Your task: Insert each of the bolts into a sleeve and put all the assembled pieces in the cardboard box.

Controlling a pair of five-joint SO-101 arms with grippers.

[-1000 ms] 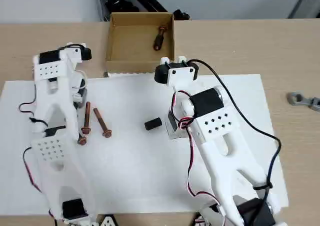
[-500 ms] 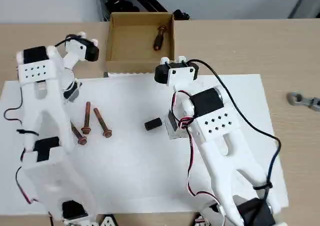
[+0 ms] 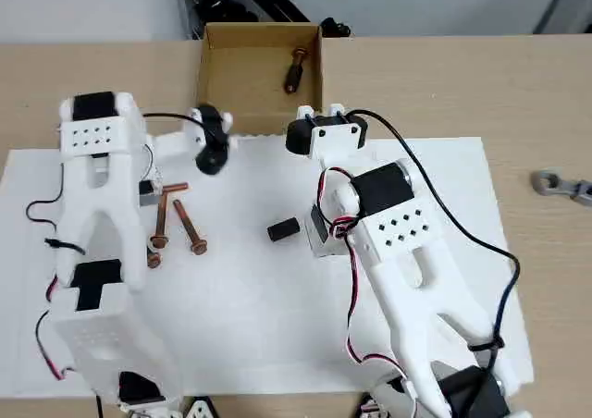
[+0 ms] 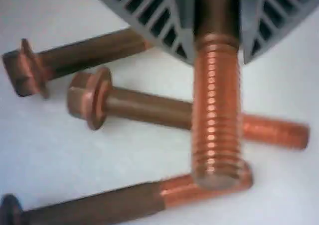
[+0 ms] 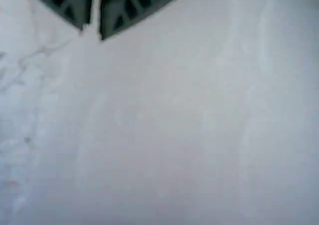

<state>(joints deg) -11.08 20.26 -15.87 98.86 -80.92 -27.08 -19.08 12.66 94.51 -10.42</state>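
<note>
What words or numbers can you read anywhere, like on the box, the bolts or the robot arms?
None. The cardboard box, the bolts, the black sleeve, the left arm and the right arm carry no writing, numbers or signs that can be read.

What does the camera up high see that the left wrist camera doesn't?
Up high: the cardboard box with one finished piece inside, the black sleeve on the white sheet, and a wrench off to the side. Left wrist: the screw threads of the held bolt, close up, gripped by the left claw. Both: that held bolt and the loose bolts lying on the sheet.
</note>
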